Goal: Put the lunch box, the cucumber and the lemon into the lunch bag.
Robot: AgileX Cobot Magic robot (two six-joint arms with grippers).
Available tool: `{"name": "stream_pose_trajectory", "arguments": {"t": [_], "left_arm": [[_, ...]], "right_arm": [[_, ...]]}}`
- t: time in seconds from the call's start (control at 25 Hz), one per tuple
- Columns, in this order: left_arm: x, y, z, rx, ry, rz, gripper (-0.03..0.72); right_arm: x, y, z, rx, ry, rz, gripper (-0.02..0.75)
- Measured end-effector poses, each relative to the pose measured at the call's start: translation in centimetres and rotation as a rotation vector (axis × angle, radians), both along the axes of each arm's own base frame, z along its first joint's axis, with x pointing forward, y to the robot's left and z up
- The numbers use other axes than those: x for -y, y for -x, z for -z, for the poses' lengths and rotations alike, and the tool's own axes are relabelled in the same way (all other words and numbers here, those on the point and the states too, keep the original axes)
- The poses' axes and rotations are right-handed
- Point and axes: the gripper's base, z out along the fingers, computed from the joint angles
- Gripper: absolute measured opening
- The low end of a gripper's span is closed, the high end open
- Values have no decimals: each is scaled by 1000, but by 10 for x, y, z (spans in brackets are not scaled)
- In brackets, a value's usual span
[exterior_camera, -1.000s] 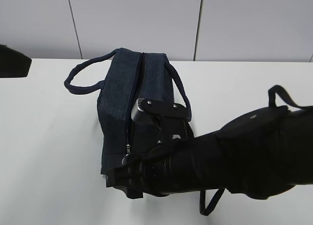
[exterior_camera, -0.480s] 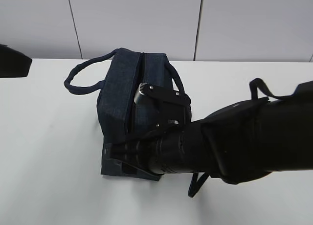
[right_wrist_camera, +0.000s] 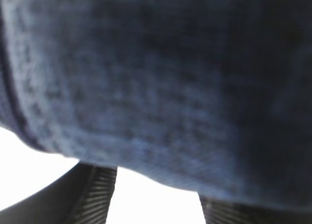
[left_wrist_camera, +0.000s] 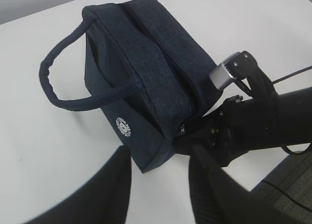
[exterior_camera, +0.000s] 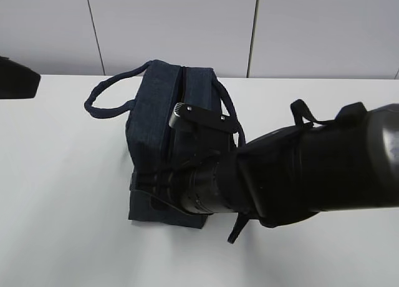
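One lunch bag [left_wrist_camera: 146,68] against right claw [right_wrist_camera: 156,204].

A big white table [exterior_camera: 62,193] holds the things. A dark blue lunch bag [exterior_camera: 153,112] sits on it near the middle, with its zipper on top and one loop handle hanging out to the side. The black left claw is held above the table at the far left.

Only marking I can spot is a round white logo [left_wrist_camera: 124,126] on the lunch bag [left_wrist_camera: 146,63], too small to read.
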Motion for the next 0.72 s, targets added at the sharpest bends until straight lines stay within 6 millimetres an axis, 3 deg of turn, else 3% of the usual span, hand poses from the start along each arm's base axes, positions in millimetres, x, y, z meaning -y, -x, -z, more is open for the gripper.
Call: {"name": "stream_pose_trajectory", "arguments": {"t": [0.16,0.44,0.64,0.72], "left_arm": [[0,0,0,0,0,0,267],[0,0,0,0,0,0,267],[0,0,0,0,0,0,267],[0,0,0,0,0,0,267]], "right_arm": [[2,-2,2,1,18,28,338],[3,-3,3,5,28,47,99],[4,-4,3,7,33,54,0],[4,-4,3,7,34,56,0]]}}
